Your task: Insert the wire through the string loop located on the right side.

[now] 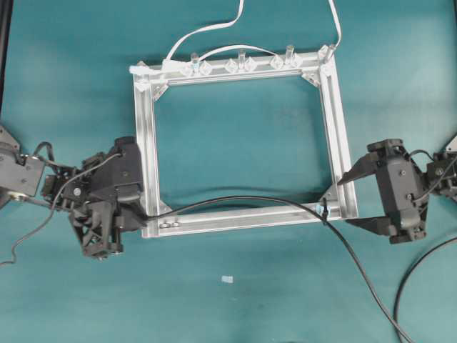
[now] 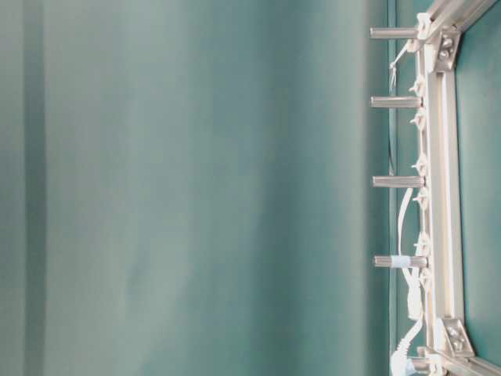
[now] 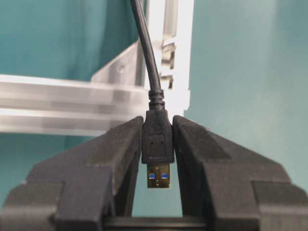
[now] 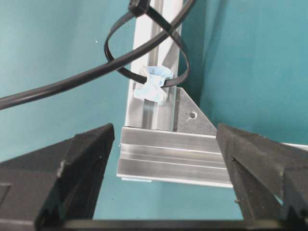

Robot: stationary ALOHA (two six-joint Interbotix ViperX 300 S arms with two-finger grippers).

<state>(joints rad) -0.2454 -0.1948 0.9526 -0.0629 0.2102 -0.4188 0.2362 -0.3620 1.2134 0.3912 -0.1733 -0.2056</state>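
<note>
Pinched in the left pincer [image 3: 158,159], the wire [image 1: 235,201] runs along the frame's [image 1: 246,218] near rail and already passes through the string loop [image 4: 147,53] at the right corner. Just beyond, the right pincer [image 4: 163,163], spread and empty, is nearer the loop.

The left end effector [image 3: 159,159] is clamped on the plug [image 3: 158,142] of the wire [image 1: 235,201], while the right end effector [image 1: 353,200] stands fully open, holding nothing.
</note>
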